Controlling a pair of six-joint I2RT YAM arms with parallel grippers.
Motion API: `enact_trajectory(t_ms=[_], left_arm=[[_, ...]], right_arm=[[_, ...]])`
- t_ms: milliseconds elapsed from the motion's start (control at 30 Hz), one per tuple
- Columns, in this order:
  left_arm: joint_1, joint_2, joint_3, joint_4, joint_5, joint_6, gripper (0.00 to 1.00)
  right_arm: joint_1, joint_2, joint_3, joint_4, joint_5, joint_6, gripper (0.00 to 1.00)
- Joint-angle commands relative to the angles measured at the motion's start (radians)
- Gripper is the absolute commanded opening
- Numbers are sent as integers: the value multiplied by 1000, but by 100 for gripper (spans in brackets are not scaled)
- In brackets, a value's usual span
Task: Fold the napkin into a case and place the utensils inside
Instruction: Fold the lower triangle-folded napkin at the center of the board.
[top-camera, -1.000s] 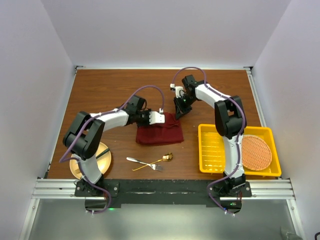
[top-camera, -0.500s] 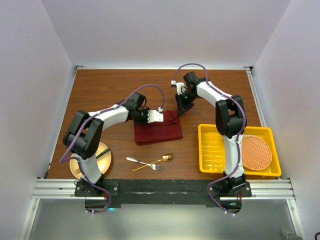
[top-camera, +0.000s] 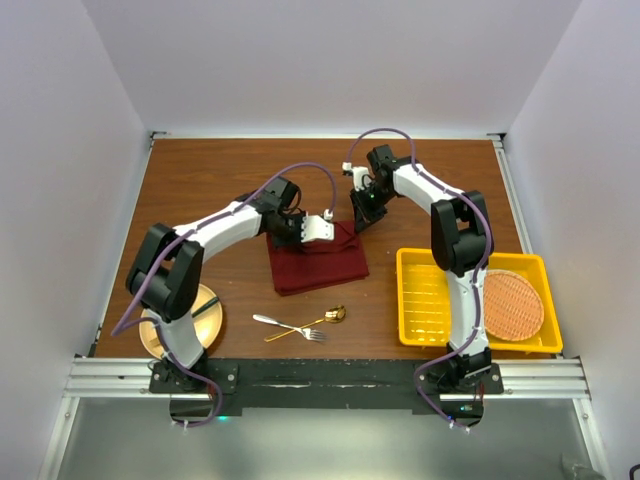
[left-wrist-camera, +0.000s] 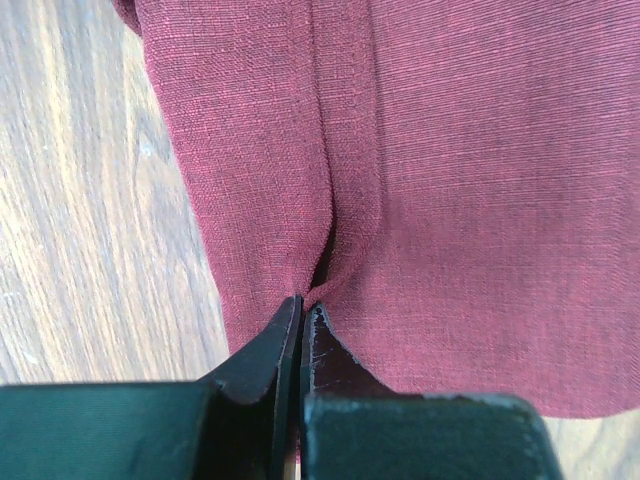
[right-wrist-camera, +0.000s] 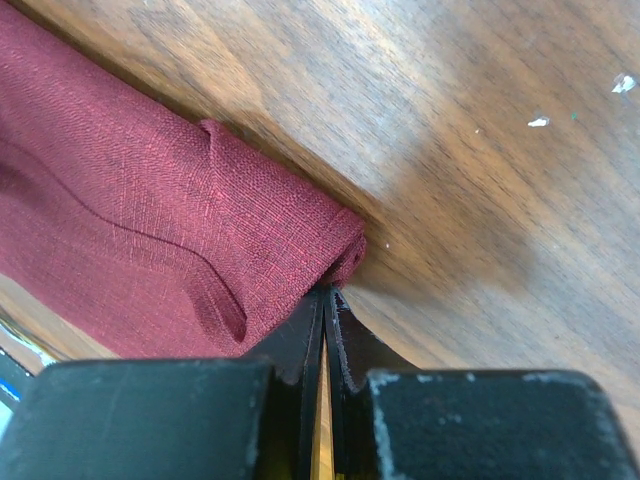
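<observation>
The maroon napkin (top-camera: 320, 265) lies folded on the wooden table, mid-table. My left gripper (top-camera: 335, 231) is at its far edge, shut and pinching a crease of the cloth (left-wrist-camera: 420, 180); the jaws meet at the fabric (left-wrist-camera: 303, 306). My right gripper (top-camera: 356, 224) is at the far right corner, shut on the rolled corner of the napkin (right-wrist-camera: 200, 210); the jaws meet there (right-wrist-camera: 326, 292). The two grippers are close together. The silver fork (top-camera: 283, 324) and gold spoon (top-camera: 322, 319) lie crossed on the table just in front of the napkin.
A yellow tray (top-camera: 425, 300) sits at the right front with a round orange woven mat (top-camera: 513, 303) in it. A tan plate (top-camera: 160, 335) with dark green-handled cutlery is at the left front, partly under the left arm.
My left gripper has risen slightly. The napkin has shifted and changed outline slightly. The right gripper has drawn back slightly.
</observation>
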Motion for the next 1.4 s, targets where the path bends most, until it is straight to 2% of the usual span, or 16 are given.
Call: enact_trajectory(t_ms=[0,300,500,567,767,800,1000,1367], left_arm=[[-11,-54,14,-52,68,-30,0],[-20,15,-159,78,15,-59,0],[-18,75,-165,126,-20,-79,0],[-20,84,-161,123,-20,-85,0],[-20,80,-173,126,-33,-77,0],[-20,78,-173,127,-34,-76,0],[-20,80,-174,129,-40,-74,0],[-20,89,-162,127,-50,-74,0]], right_arm=[[0,-34,-18,-2,0,17,3],[-4,-88,-17,13,-30,22,3],[-19,-108,53,-13,-98,31,5],[-24,-111,93,-4,-136,46,8],[-12,-106,170,50,-205,164,25],[-7,-100,170,41,-202,164,30],[23,-86,110,41,-121,108,38],[34,-95,-23,-56,6,-55,37]])
